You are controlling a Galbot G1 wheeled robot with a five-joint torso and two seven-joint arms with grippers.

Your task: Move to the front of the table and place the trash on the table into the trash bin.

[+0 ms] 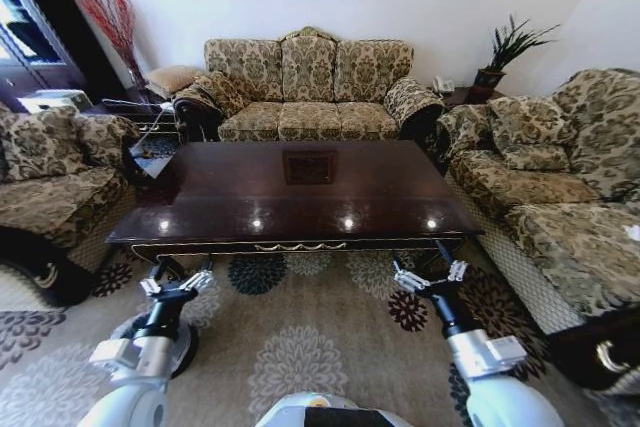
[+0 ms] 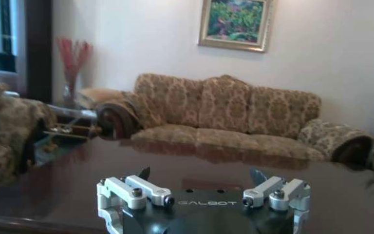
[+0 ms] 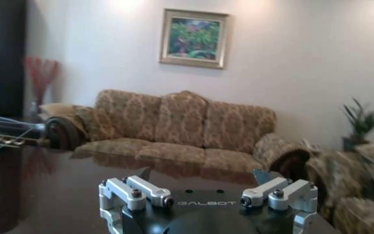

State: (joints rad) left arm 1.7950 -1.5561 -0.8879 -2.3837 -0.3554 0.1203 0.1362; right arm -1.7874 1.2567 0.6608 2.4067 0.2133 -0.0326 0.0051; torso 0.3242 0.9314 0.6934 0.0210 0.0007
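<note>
The table [image 1: 230,197] is dark brown and glossy, with an inlaid centre square and a pale scroll on its front apron. It stands just ahead of me. The trash is out of view; the table top shows only light reflections. A round whitish rim, likely the trash bin [image 1: 187,339], peeks out on the carpet behind my left forearm. My left gripper [image 1: 178,285] [image 2: 200,174] and right gripper [image 1: 430,277] [image 3: 202,173] hover open at the table's front edge, holding nothing.
A floral sofa [image 1: 310,92] stands behind the table, an armchair [image 1: 50,177] to the left and another sofa [image 1: 560,187] to the right. A glass side table [image 1: 150,142] sits at the back left. Patterned carpet [image 1: 300,347] lies between me and the table.
</note>
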